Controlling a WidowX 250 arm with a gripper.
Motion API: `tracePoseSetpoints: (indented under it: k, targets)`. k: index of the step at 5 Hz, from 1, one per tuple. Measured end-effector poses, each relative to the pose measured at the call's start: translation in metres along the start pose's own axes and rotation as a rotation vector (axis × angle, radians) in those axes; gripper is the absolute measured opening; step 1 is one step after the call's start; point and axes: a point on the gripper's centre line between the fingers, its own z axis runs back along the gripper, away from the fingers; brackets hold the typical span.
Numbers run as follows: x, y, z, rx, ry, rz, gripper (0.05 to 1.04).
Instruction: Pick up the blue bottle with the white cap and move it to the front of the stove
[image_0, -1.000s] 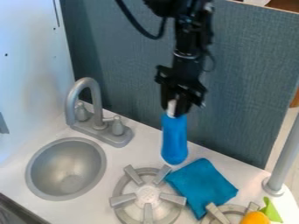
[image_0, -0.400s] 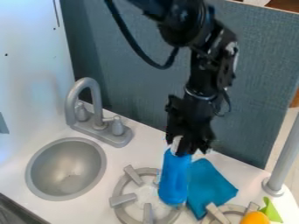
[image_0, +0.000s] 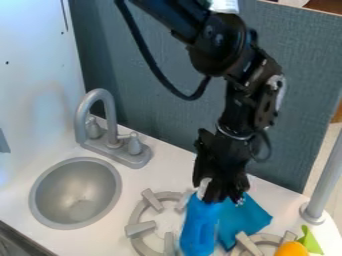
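The black gripper (image_0: 206, 192) hangs over the right side of the left stove burner (image_0: 139, 229), shut on the white top of a blue bottle-like object (image_0: 199, 227). The blue object hangs roughly upright below the gripper, in front of the burner's right part. Just to its right, a teal folded cloth (image_0: 244, 217) lies on the white counter, partly hidden behind the gripper and the blue object.
A round grey sink (image_0: 75, 194) and a grey faucet (image_0: 100, 120) are at the left. At the lower right are a second burner (image_0: 266, 241), an orange item (image_0: 292, 249) with a green piece (image_0: 310, 240), and a grey post (image_0: 322, 180). A blue-grey panel (image_0: 160, 95) stands behind.
The gripper has come down and toward the camera with the blue object in it, from near the back panel to over the left burner's right side. The cloth has stayed put.
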Motion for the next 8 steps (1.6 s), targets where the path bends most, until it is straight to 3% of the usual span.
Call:
tracePoseSetpoints:
  k: [2,4,5,6,8]
  targets:
    - [-0.026,-0.018,0.000,0.024,-0.012,-0.088,0.473]
    - [-0.037,-0.031,-0.014,0.047,-0.019,-0.096,0.473]
    - [-0.032,-0.032,-0.017,0.039,-0.040,-0.083,0.473]
    - [-0.031,-0.037,-0.027,0.013,-0.030,-0.096,0.473]
    - [-0.016,-0.041,-0.030,-0.012,-0.072,-0.142,0.473]
